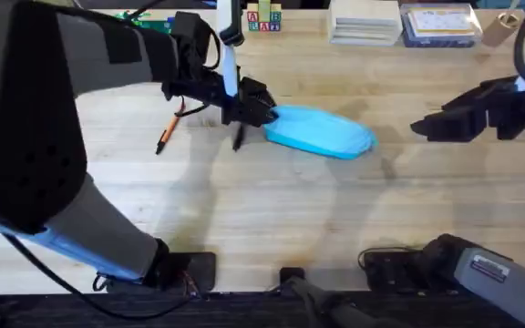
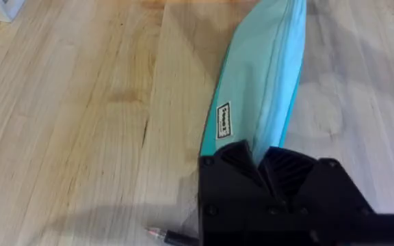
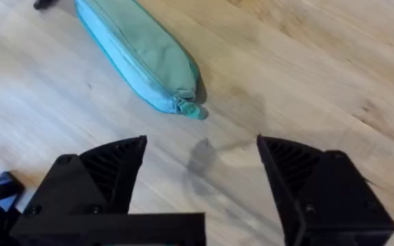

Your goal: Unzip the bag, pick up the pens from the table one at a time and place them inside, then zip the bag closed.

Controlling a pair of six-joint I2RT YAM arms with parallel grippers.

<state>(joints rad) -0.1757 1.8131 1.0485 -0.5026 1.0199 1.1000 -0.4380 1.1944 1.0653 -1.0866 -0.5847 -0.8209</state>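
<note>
The light blue bag [image 1: 322, 132] lies lengthwise near the middle of the table [image 1: 272, 219]. My left gripper [image 1: 255, 113] is at the bag's left end, its black fingers [image 2: 238, 164] shut on the fabric of the bag [image 2: 265, 75]. The black pen [image 1: 238, 138] lies just beside that end, and its tip [image 2: 157, 234] shows by my fingers. The orange pen [image 1: 169, 128] rests further left. My right gripper [image 1: 424, 126] hovers open to the right of the bag; in the right wrist view the right gripper [image 3: 200, 164] stands apart from the bag [image 3: 139, 51] and its zipper end [image 3: 191, 109].
Along the far edge stand alphabet blocks [image 1: 264, 18], a stack of white boxes [image 1: 365, 20] and a blue-patterned box [image 1: 440, 23]. Bare wood stretches in front of the bag toward the arm bases.
</note>
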